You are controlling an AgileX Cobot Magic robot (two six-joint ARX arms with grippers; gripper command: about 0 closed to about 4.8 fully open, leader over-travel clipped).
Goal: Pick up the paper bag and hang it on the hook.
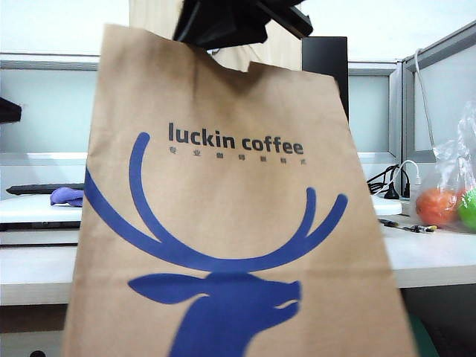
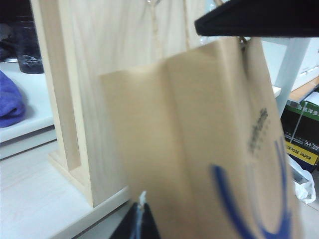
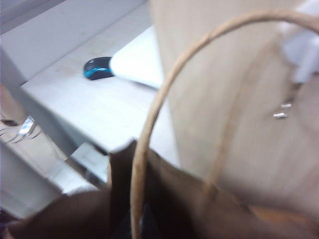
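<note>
Paper bag (image 1: pixel 238 223) held up by right hand (image 1: pixel 223 26), white desk (image 1: pixel 431 253) behind

Right end effector (image 1: pixel 223 26) is matte black and angular; left end effector (image 2: pixel 137 224) is black with a white tip

The paper bag (image 1: pixel 238 223) hangs close before the wood-grain board (image 2: pixel 114 74), blocking it; worktop (image 2: pixel 30 199) beside the board lies open.

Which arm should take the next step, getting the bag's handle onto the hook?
Right. Its gripper, shut, holds the paper bag up by its top in front of the wood-grain board, and its wrist view shows the handle close to the hook. The left gripper is level above the desk, holding nothing.
</note>
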